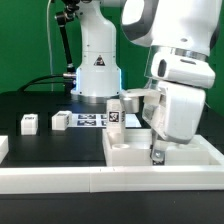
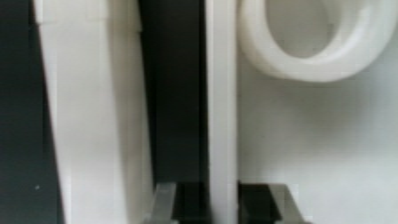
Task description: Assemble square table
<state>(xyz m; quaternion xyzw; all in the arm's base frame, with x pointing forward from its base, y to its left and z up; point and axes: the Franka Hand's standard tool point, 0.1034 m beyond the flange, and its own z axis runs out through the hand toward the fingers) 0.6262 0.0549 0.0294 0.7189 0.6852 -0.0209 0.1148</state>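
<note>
The white square tabletop [image 1: 125,150] lies at the exterior view's right, against the long border rail. My gripper [image 1: 155,153] points straight down onto its near part. In the wrist view the gripper [image 2: 217,197] straddles the tabletop's raised rim [image 2: 217,100], a dark finger [image 2: 183,203] pressed on each side of it. The tabletop's flat inside [image 2: 320,140] and one round corner socket [image 2: 302,48] show beside the rim. Two small tagged legs [image 1: 28,122] [image 1: 60,119] stand at the left, and another tagged block [image 1: 129,101] stands on the tabletop, left of the gripper.
The white border rail [image 1: 60,180] runs along the front and shows in the wrist view [image 2: 89,110], a dark gap away from the rim. The marker board [image 1: 92,121] lies in front of the robot base. A white piece [image 1: 3,148] sits at the far left edge.
</note>
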